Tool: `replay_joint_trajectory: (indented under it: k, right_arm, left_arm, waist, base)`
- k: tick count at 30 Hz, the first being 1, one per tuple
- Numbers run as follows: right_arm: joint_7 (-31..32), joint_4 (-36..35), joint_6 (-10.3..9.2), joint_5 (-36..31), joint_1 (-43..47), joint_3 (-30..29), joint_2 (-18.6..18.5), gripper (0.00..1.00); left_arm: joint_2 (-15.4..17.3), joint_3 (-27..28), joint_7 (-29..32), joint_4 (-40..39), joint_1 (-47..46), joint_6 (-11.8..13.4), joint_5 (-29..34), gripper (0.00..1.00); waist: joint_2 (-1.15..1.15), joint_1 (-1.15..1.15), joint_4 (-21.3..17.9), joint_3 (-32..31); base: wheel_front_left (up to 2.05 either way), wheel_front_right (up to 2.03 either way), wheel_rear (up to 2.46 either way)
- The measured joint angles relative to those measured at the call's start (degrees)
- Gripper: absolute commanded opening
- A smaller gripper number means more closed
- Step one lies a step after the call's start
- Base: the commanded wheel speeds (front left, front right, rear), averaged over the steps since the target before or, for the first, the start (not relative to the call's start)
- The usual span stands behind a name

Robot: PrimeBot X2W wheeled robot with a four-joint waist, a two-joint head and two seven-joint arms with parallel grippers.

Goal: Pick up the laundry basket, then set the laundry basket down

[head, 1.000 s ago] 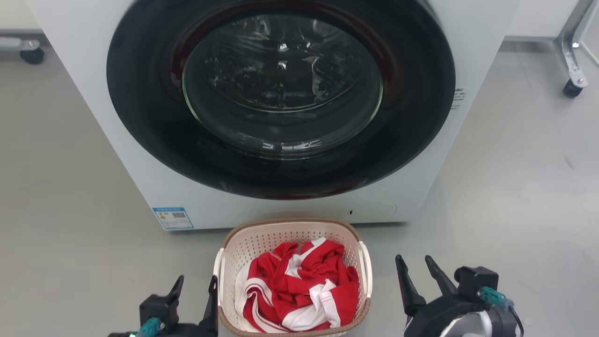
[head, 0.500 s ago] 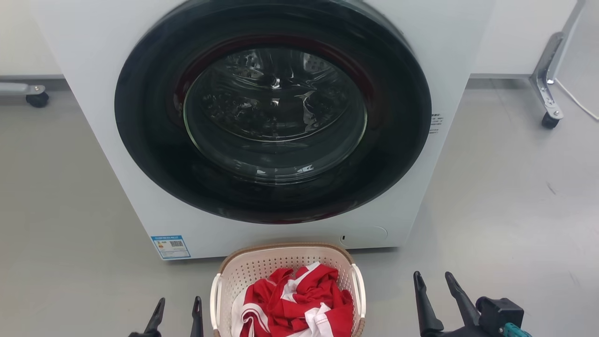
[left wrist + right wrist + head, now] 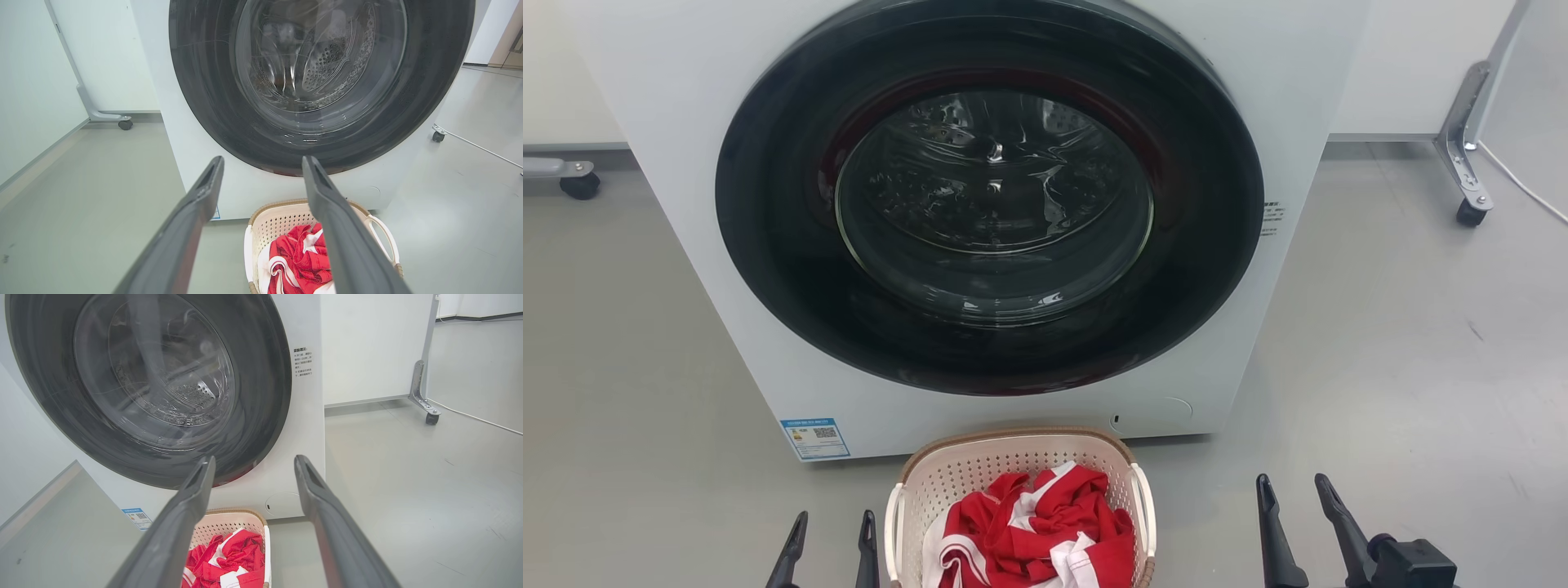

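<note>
Left gripper (image 3: 835, 523) and right gripper (image 3: 1294, 483) spread, empty, nine and three o'clock of laundry basket (image 3: 1013, 436); lopsided grasp risks tipping.

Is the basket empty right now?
No, red and white clothing lies bunched inside the basket in the head view.

Blue-bordered white sticker (image 3: 814, 438) with a QR code, low on the left front of the white front-loading washing machine (image 3: 645, 122), print too small to read, block of small dark printed characters (image 3: 302, 362) right of the round dark glass door (image 3: 768, 245), illegible
</note>
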Motion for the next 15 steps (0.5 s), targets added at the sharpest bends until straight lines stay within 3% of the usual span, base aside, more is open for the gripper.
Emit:
replay_joint_trajectory:
  k: [12,13,15]
  right_arm:
    - [0.00,-3.31,0.00,-3.18,1.27,-1.64,1.16,1.00]
    - [0.08,-3.12,0.02,-3.27,1.26,-1.66,1.20,0.00]
    - [0.13,-1.88,0.02,-3.27,1.54,-1.48,1.24,0.00]
  left_arm:
    - [-0.96,1.11,0.00,-3.49,1.18,0.00,2.35,1.00]
    - [-1.03,1.10,0.02,-3.21,1.15,-0.02,2.65,0.00]
    - [-1.19,0.81,0.09,-1.96,1.27,-0.05,2.66,0.00]
  waist:
    - [0.00,0.00,-0.39,0.40]
    - [0.00,0.00,-0.41,0.42]
    - [0.00,0.00,-0.42,0.42]
  base:
    - [0.00,0.00,0.00]
    - [0.00,0.00,0.00]
    - [0.00,0.00,0.00]
